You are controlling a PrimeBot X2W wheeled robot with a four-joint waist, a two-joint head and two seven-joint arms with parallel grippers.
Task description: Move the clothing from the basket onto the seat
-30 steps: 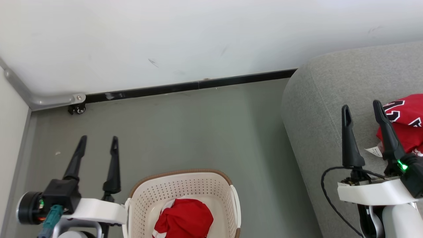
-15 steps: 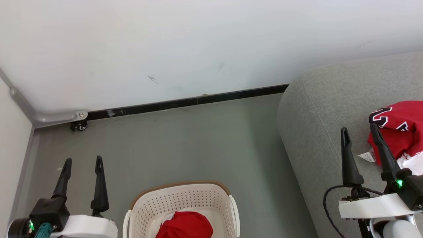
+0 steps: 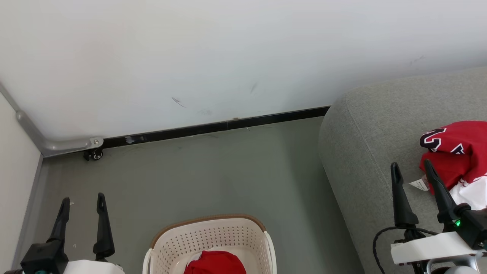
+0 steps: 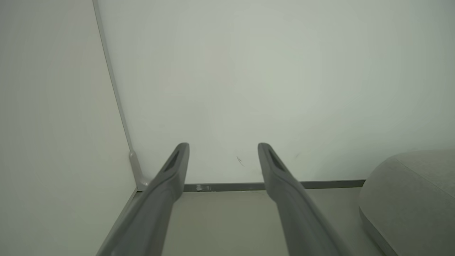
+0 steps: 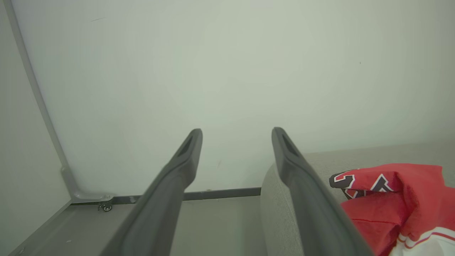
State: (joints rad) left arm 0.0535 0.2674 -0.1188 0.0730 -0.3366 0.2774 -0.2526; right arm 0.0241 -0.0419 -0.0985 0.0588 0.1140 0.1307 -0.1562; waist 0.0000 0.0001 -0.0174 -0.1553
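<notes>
**White wall, grey floor: 1 piece on the sofa, 1 left in the basket**

A white wall (image 3: 228, 57) meets a grey-green floor (image 3: 228, 171) along a black baseboard (image 3: 213, 127). The grey sofa (image 3: 361, 125) stands at the right and the cream basket (image 3: 207, 218) at the near edge of the head view. Over the last second the whole head view has slid. Wall, floor and basket all sit lower in it, so the camera has lifted rather than the things shifting. Against the sofa, though, the right fingers (image 3: 398, 194) have drawn back toward the robot. They crossed the red jersey (image 3: 452, 152) before and now only reach its near-left edge, beside its white tag (image 3: 418, 184). The jersey lies crumpled on the sofa, released. That likely means 1 transfer is finished and the arm is free for the next.

Both pairs of fingers are spread wide and hold nothing. Whether the right pair brushes the cloth I cannot tell. The left fingers (image 3: 102, 220) hang over bare floor to the left of the basket, apart from it. A second red garment (image 3: 215, 264) is bunched in the basket, so the task looks about half done.
</notes>
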